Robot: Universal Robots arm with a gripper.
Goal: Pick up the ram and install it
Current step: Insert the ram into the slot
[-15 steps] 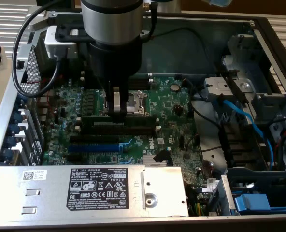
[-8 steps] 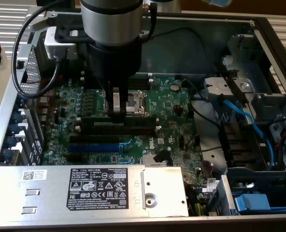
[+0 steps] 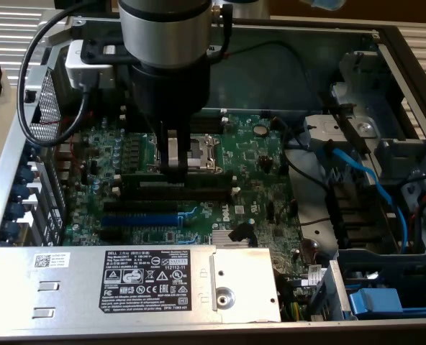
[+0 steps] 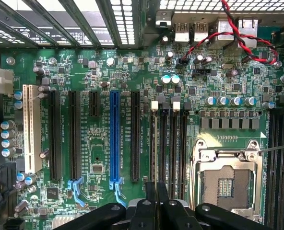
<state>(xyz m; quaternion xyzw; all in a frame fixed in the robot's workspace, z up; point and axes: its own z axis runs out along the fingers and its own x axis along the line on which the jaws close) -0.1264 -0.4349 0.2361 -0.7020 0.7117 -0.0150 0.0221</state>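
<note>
My gripper (image 3: 174, 169) reaches down from the arm onto the green motherboard (image 3: 256, 162), just in front of the CPU socket. Its fingers are shut on the ram (image 3: 209, 177), a long dark stick held on edge. The stick runs along the row of black slots (image 3: 198, 194) and sits right over them. I cannot tell whether it rests in a slot or hovers just above one. In the wrist view the gripper (image 4: 156, 206) is closed over about the middle of the black slots' length, in line with the one closest to the blue slot (image 4: 114, 139).
The CPU socket (image 4: 227, 179) lies beside the slots. A grey power supply box (image 3: 127, 284) borders the board at the front. Blue cables (image 3: 371, 180) and a drive cage stand at the exterior view's right. Red and black wires (image 4: 238, 33) loop near the rear ports.
</note>
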